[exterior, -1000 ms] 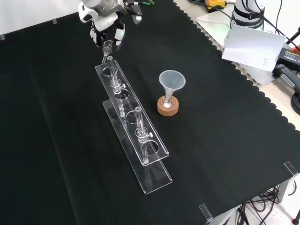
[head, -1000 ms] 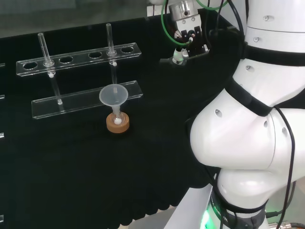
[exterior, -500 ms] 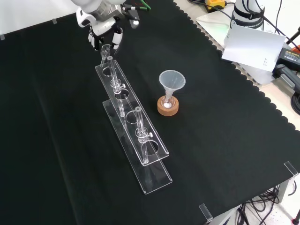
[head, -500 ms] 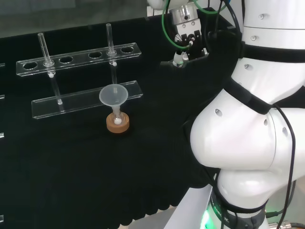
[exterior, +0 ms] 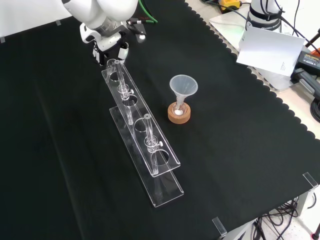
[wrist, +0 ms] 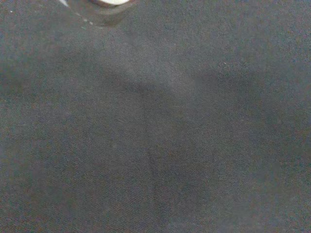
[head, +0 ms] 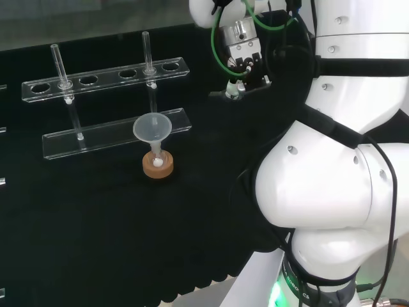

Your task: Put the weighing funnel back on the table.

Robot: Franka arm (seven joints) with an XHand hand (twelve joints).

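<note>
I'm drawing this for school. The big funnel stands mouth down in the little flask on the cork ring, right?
Not quite. The funnel stands mouth up, not down; the front view shows it. It does stand in the little flask on the cork ring.

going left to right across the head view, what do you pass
left rack post → funnel → hand → arm's white links
</note>
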